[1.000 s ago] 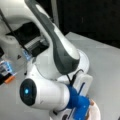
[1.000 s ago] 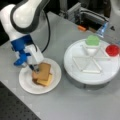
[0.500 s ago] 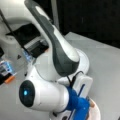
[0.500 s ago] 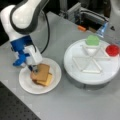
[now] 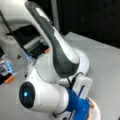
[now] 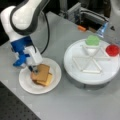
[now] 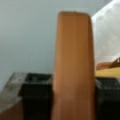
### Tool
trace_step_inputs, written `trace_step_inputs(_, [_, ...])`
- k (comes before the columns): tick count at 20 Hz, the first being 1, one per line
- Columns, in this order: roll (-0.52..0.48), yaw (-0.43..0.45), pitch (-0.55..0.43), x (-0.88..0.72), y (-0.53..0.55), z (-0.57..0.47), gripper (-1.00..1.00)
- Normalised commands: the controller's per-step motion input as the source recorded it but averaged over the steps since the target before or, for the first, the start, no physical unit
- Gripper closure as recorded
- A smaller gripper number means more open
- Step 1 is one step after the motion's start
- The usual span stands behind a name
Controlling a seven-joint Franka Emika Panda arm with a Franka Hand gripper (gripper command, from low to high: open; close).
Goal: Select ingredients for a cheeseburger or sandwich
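Grey table [image 6: 75,105], claw [image 6: 33,69] on toast [image 6: 41,72]

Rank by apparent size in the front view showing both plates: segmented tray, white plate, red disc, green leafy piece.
Largest to smallest:
1. segmented tray
2. white plate, holding the stacked sandwich
3. green leafy piece and red disc: alike, unranked.

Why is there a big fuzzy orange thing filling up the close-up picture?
In the wrist view, the toast square sits right against the camera, so it looks huge and blurry. In a front view, the hand is at the sandwich on the white plate, all a bit soft. In a front view, the white arm blocks most of the scene.
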Motion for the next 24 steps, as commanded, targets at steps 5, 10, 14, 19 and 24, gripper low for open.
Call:
trace_step_inputs(5, [0.185,-0.001,-0.139,0.13,-0.13,-0.1,1.0])
trace_step_inputs(10, [0.19,-0.018,-0.148,0.1,-0.13,-0.11,1.0])
trace_step_inputs(14, [0.187,-0.039,-0.169,0.05,-0.12,-0.16,1.0])
trace_step_inputs(19, [0.206,-0.038,-0.187,0.01,-0.13,-0.14,1.0])
trace_step_inputs(24, [0.205,-0.062,-0.176,0.0,-0.07,-0.1,1.0])
